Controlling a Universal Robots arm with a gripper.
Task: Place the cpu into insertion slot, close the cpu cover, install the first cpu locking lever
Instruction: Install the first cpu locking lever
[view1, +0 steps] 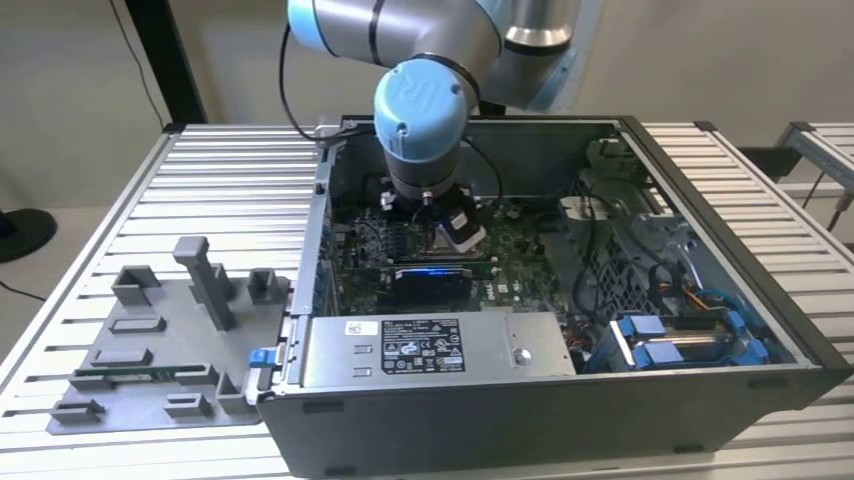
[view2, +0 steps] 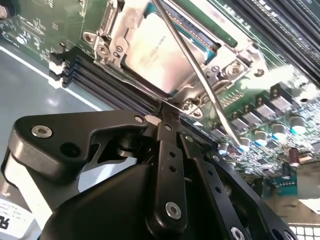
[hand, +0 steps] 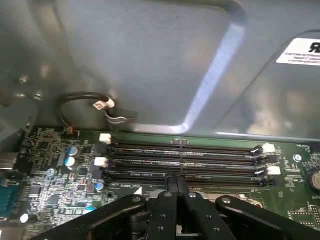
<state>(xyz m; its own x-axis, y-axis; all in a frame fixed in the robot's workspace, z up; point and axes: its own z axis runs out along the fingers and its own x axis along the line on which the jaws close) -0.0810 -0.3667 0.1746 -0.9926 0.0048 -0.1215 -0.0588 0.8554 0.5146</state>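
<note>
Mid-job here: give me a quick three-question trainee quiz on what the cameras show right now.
1. True or false: the end effector is holding the cpu.
2. The end effector's fingers are: A) spread wide, B) shut together, C) clamped on a cable.
3. In the second wrist view, what thin metal part crosses over the cpu?
Key: 1 false; 2 B; 3 the locking lever.

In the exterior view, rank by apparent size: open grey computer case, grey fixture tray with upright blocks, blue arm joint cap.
1. Open grey metal computer case, clearly largest.
2. Flat grey fixture tray with upright blocks.
3. Round light-blue arm joint cap, smallest, though it seems nearer the camera.
</note>
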